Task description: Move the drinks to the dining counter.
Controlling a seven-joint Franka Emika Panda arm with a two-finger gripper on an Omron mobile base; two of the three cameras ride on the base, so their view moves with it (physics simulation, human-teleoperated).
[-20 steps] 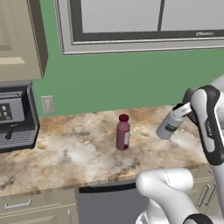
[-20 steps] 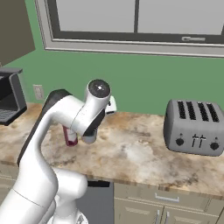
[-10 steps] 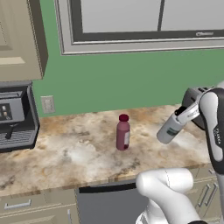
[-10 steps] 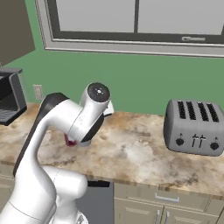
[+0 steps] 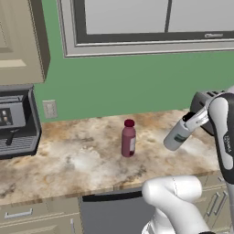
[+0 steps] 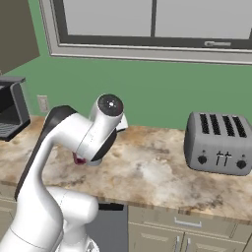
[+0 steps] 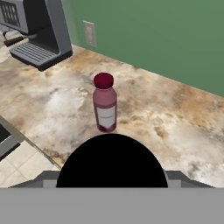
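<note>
My gripper (image 5: 191, 120) is shut on the cap end of the pale grey bottle (image 5: 175, 135), which hangs tilted above the right part of the wall counter (image 5: 73, 164). That bottle's black cap (image 7: 111, 161) blocks the bottom of the hand view. The dark red bottle (image 5: 128, 138) with a red cap stands upright on the counter, left of the gripper and ahead of the hand (image 7: 105, 109). In the right base view my arm covers all but its base (image 6: 78, 158). The dining counter is out of view.
A coffee machine (image 5: 16, 121) stands at the counter's left end, with a wall socket (image 5: 49, 109) beside it. A silver toaster (image 6: 219, 142) sits at the right end. Green wall and a window (image 5: 151, 23) close the back. Drawers (image 6: 187, 231) run below.
My arm's elbow has swung to the right. The held grey bottle has dipped slightly and stays in the gripper. The red bottle has not moved.
</note>
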